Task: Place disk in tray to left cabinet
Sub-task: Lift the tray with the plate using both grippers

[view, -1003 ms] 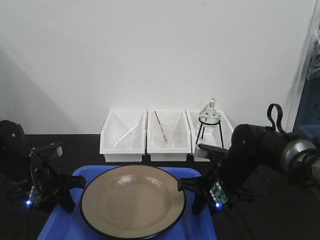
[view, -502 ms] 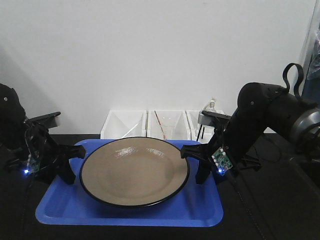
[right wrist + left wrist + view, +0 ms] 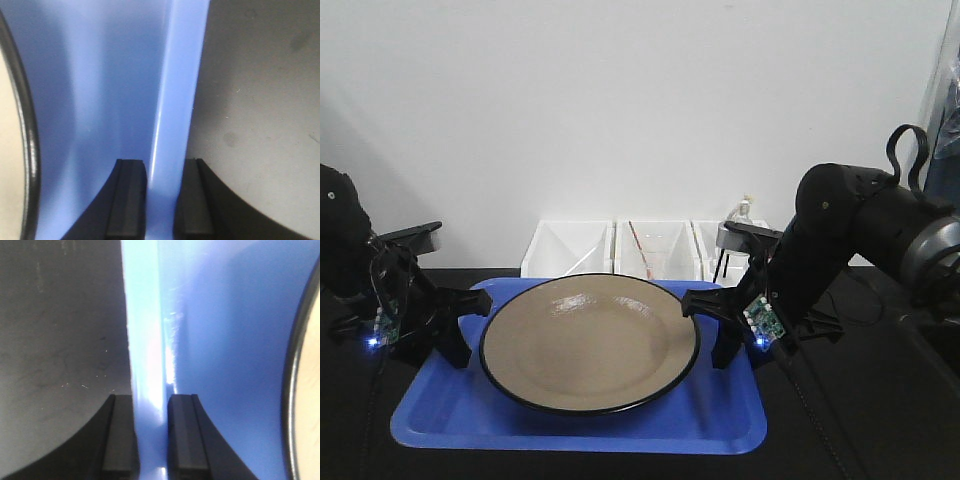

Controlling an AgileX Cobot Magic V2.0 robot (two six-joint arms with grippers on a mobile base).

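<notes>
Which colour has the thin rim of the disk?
Black, around a tan-beige disk; the front view shows it best.

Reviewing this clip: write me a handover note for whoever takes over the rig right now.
Left gripper: shut on the tray at its left rim.
Right gripper: shut on the right rim.
Disk lies flat in the tray, which is held between both arms in front of the white bins.
Done: disk in tray, both rims gripped.
Left: carry the tray level to the left cabinet, which is not in view, and set it inside.
</notes>
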